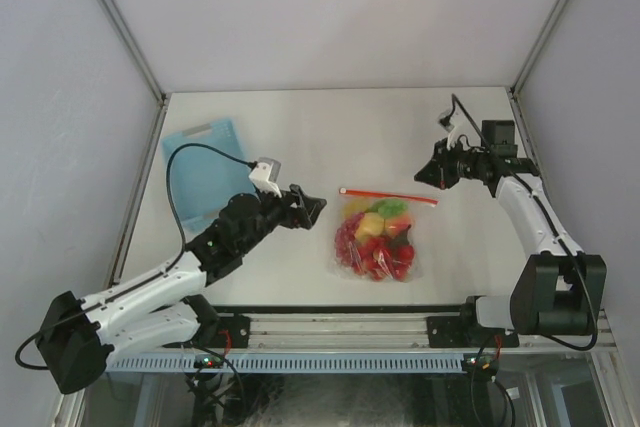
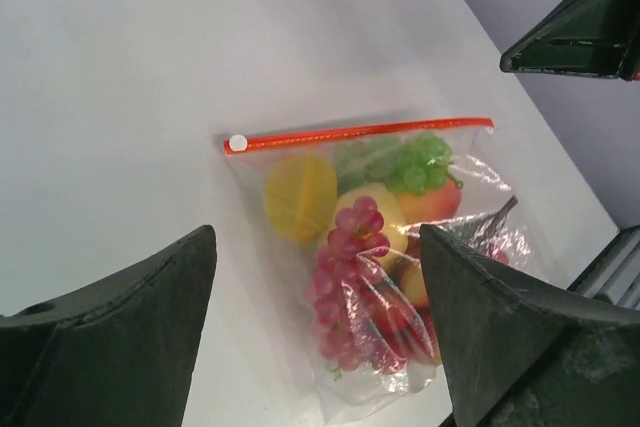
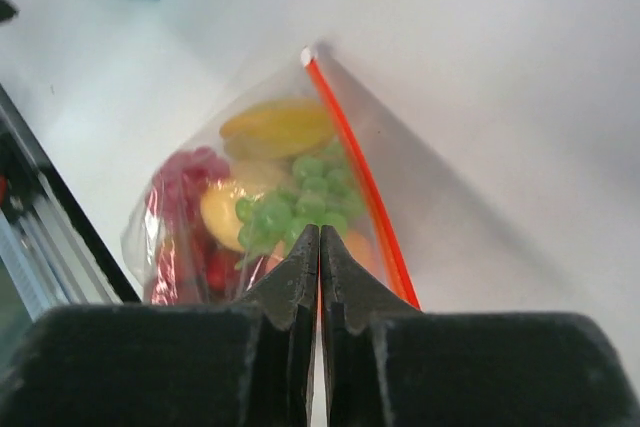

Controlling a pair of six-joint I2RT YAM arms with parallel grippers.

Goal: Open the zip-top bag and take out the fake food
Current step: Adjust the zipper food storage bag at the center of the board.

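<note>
Though full, zip-top bag (image 1: pixel 380 237) on table (image 1: pixel 300 127).

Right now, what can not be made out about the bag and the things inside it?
- Zip strip: its near end is behind the shut right fingers in the right wrist view. It is too thin to tell whether it is sealed.
- Fake food: the lowest pieces are blurred by crinkled plastic and partly behind the left fingers in the left wrist view.

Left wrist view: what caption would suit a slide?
Open left gripper faces the zip-top bag holding the fake food.
</note>
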